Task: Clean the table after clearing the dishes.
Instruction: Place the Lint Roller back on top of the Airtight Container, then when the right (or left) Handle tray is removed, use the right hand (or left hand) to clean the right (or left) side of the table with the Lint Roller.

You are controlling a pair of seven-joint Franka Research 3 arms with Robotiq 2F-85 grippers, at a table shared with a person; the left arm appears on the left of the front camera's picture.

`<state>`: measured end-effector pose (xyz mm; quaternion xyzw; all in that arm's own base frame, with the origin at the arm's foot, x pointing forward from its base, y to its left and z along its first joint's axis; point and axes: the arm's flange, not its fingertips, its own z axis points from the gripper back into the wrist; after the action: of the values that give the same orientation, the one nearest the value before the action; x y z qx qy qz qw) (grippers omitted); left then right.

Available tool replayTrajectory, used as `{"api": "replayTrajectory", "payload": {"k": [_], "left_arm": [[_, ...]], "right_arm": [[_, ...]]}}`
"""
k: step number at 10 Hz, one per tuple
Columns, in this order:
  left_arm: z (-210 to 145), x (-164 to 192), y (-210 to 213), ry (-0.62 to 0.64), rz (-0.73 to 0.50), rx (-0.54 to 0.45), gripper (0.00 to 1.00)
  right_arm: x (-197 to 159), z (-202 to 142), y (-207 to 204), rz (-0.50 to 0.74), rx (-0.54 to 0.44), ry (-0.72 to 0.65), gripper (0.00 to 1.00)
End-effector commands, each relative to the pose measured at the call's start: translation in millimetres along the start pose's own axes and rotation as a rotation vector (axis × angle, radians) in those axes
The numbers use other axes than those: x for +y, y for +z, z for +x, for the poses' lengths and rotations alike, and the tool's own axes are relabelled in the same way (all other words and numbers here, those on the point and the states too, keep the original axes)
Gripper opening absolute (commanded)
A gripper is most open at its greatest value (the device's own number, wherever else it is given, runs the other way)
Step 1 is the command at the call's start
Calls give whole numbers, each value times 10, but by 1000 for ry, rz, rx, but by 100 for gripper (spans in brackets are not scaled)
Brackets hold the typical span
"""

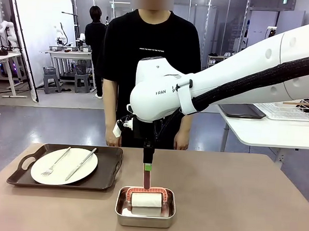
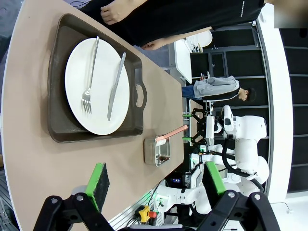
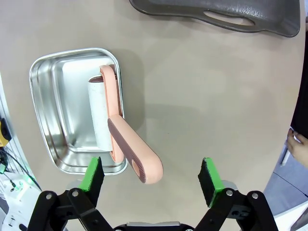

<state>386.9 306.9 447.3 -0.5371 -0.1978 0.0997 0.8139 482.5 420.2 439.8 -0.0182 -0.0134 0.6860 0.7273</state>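
Table [image 1: 233,202]: brown-black tray [image 1: 16,178] on robot's-left half, carrying white plate [image 1: 88,170]; fork [image 1: 56,163] and knife [image 1: 81,164] lie side by side on plate. Steel pan [image 1: 121,209] mid-table at robot-side edge, just beside tray's near corner, not touching. In pan: lint roller [image 1: 146,200], white roll down, pink handle rising. Right gripper [image 3: 150,173] above pan, fingers spread wide, handle tip between them, pads off it. Left gripper [image 2: 155,180] fingers also apart, holding nothing. Right half of tabletop open brown surface. Person's hand [image 1: 181,143] at far edge.
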Motion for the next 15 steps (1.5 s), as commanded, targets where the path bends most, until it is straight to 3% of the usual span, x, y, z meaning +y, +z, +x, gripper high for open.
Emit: {"api": "replayTrajectory", "payload": {"k": [1,15], "left_arm": [[-9,-3,28,-11,-4,-4,100],[-9,-3,28,-11,-4,-4,100]], "right_arm": [[4,11,5,-8,-8,1,100],[4,11,5,-8,-8,1,100]]}}
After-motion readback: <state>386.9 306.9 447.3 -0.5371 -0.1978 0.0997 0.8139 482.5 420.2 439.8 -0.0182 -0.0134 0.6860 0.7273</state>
